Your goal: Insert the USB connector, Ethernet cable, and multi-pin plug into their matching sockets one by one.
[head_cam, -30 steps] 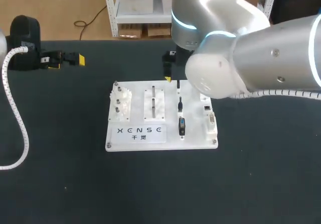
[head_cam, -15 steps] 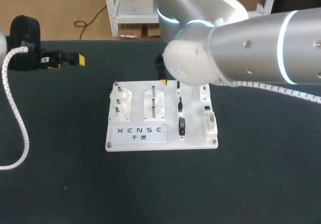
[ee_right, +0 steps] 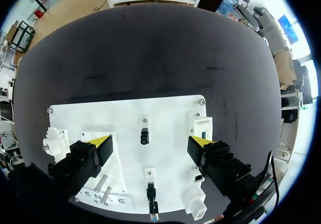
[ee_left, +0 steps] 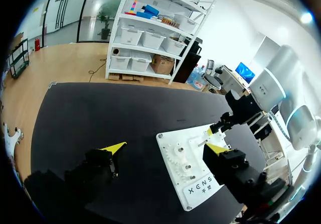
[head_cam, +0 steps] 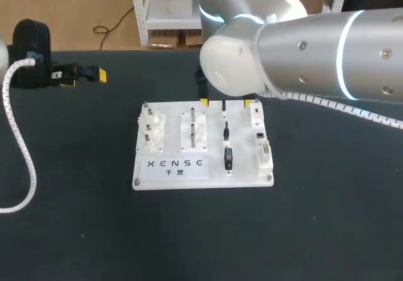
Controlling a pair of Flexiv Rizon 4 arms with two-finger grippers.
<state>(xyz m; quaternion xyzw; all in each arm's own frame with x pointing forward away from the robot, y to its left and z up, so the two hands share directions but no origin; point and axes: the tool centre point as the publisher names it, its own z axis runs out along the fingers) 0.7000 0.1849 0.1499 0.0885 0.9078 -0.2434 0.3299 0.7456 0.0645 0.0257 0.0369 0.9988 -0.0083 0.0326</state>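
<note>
A white board (head_cam: 170, 167) lies mid-table. Down its middle stand three dark plugs: the USB connector (head_cam: 224, 108) at the back, the Ethernet plug (head_cam: 226, 130), then the multi-pin plug (head_cam: 228, 159). White sockets (head_cam: 262, 143) line the board's right edge. My right gripper (head_cam: 225, 103) hangs open over the board's back edge, its yellow tips on either side of the USB connector (ee_right: 144, 136), not touching it. In the right wrist view the gripper (ee_right: 150, 142) is wide open, with the sockets (ee_right: 202, 129) by one finger. My left gripper (ee_left: 164, 147) is open and empty, far left of the board (ee_left: 200, 188).
Gears and pegs (head_cam: 153, 130) and a slotted block (head_cam: 194, 130) take up the board's left half. The left arm's white cable (head_cam: 19, 149) loops over the table's left side. Dark bare tabletop surrounds the board.
My right arm has swung left across the board's back, and both yellow tips now show astride the USB connector. The left arm has not moved.
</note>
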